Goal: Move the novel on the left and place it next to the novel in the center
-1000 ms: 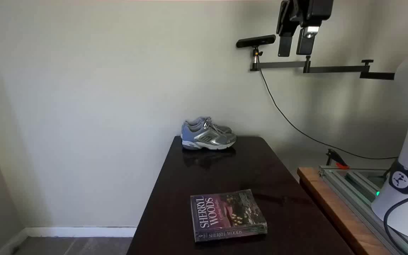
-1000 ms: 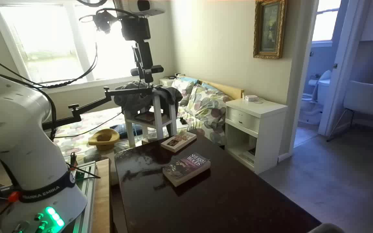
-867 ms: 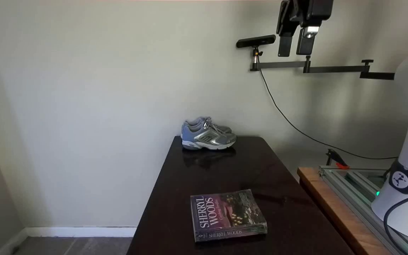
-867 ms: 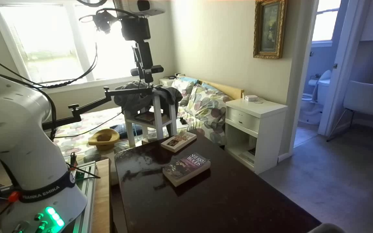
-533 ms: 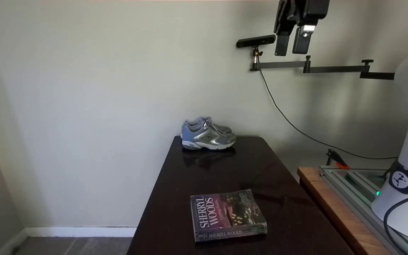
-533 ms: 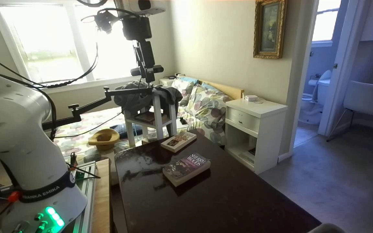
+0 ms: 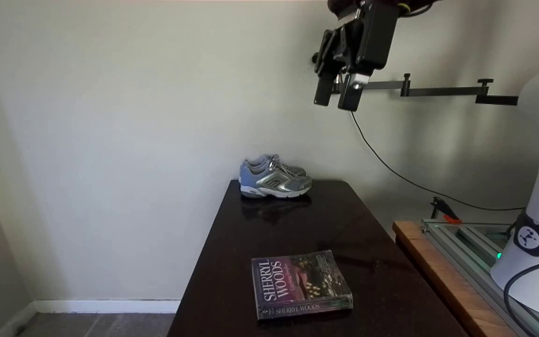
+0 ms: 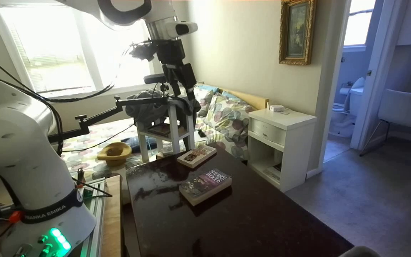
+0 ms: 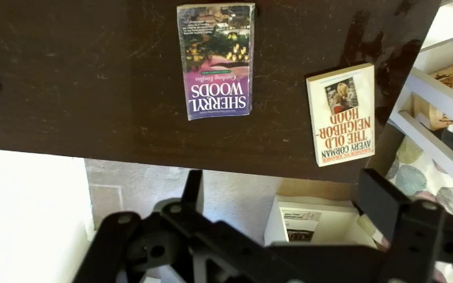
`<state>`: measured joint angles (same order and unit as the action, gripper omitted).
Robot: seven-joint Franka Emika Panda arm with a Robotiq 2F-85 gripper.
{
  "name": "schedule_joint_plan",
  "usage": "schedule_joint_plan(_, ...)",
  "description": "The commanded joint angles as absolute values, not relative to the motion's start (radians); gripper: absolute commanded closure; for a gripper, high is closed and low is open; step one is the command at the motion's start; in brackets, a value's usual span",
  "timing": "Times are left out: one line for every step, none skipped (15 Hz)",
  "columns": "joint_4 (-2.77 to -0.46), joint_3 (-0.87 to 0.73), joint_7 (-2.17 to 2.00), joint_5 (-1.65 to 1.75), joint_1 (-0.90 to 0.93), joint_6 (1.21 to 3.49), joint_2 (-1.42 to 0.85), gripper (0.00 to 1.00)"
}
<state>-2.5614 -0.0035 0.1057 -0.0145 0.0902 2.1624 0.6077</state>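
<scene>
Currently, Avery Corman's paperback novel The Old Neighborhood (image 9: 341, 118) lies flat, front cover up, lower than the pincer (image 9: 283, 181) and well apart from it, on a dark, glossy table (image 9: 92, 98). In the wrist view its lower edge shows just above the fingertip (image 9: 382, 204) at the picture's right, with the lettering upside down. Sherryl Woods's novel Catching Fireflies (image 9: 218, 61), also face up and lower than the pincer, lies near that book but apart from it, farther up the wrist view and toward its middle. The pincer itself stands wide, black fingers (image 9: 192, 190) well separated, with pale floor (image 9: 226, 200) and part of a white nightstand (image 8: 300, 157) showing through the gap. In an exterior view it hangs tilted, tips down, higher than a pair of grey-and-blue running shoes (image 7: 276, 180), which sit at the table's end, to the left of it in the picture. Behind it there, mostly hidden, is a black camera (image 8: 154, 78) on a jointed boom (image 7: 443, 91). Past the pincer in an exterior view come a white stand (image 8: 173, 125) draped in grey cloth (image 8: 145, 114) and a bed's patterned pillows (image 8: 227, 114); to its right hangs a gilt-framed painting (image 8: 297, 32), and to its left stands the white Franka Emika Panda arm (image 8: 37, 175), base lights (image 8: 61, 238) glowing green.
</scene>
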Motion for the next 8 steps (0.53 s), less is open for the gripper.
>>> schedule_joint_plan(-2.594,-0.021,0.186,-0.091,0.151,2.257,0.532,0.00)
schedule_joint_plan(-2.600,-0.021,0.202,-0.106,0.165,2.268,0.514,0.00)
schedule_joint_plan(-2.610,-0.013,0.212,-0.106,0.173,2.282,0.495,0.00)
schedule_joint_plan(-2.615,-0.012,0.227,-0.112,0.183,2.289,0.477,0.00)
schedule_joint_plan(-2.623,-0.007,0.234,-0.113,0.191,2.314,0.458,0.00)
schedule_joint_plan(-2.631,-0.004,0.247,-0.115,0.200,2.344,0.441,0.00)
schedule_joint_plan(-2.636,-0.004,0.266,-0.120,0.213,2.374,0.420,0.00)
schedule_joint_plan(-2.641,-0.003,0.288,-0.121,0.224,2.409,0.400,0.00)
